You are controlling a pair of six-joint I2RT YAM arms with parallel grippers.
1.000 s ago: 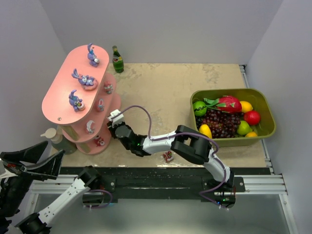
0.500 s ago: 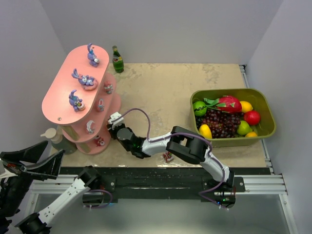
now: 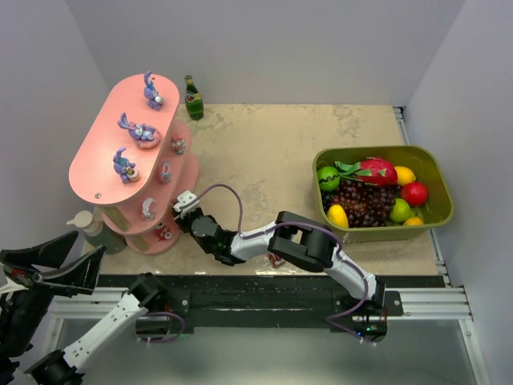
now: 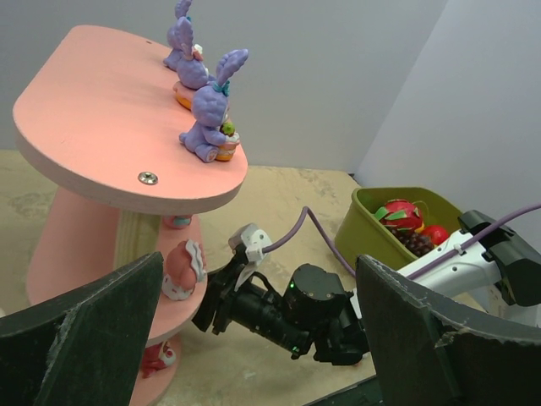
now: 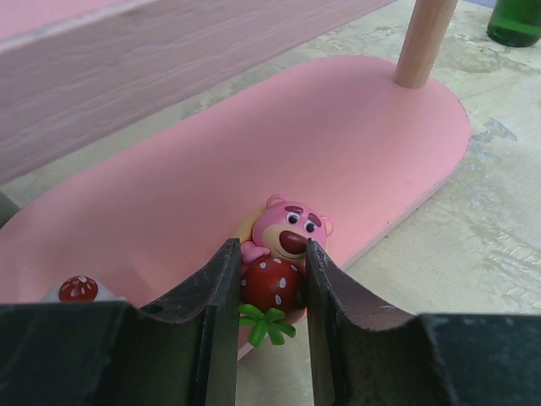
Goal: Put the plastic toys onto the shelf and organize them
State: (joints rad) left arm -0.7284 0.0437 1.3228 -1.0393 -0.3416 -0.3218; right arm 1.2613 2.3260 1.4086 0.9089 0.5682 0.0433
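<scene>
Grips a pink bear toy (image 5: 287, 233) in the right gripper (image 5: 269, 258), fingers narrowed onto the red strawberry body from both sides. Sets the toy at the near edge of the lowest tier of the shelf (image 3: 103, 156), green leaf overhanging the rim. Extends the right arm low across the table (image 3: 264, 144) and in under the tier above.

Note on the same tier a white toy with a red spotted cap (image 5: 79, 289), just outside one finger, and a wooden post (image 5: 423, 42) at the far end. Note a green bottle (image 3: 192, 96) on the table beyond the shelf, and a grey-green pump bottle (image 3: 84, 220) just beside its near left side.

Carries three purple bunny toys (image 3: 138, 131) on the top tier and further small figures on the tiers below. Leaves one small toy (image 3: 276, 258) on the table, partly hidden under the right arm.

Holds the left gripper (image 3: 52, 266) off the near left corner, fingers spread wide, apart from the shelf.

Find an olive tub (image 3: 377, 233) of fake fruit at the right, well apart from the shelf.
</scene>
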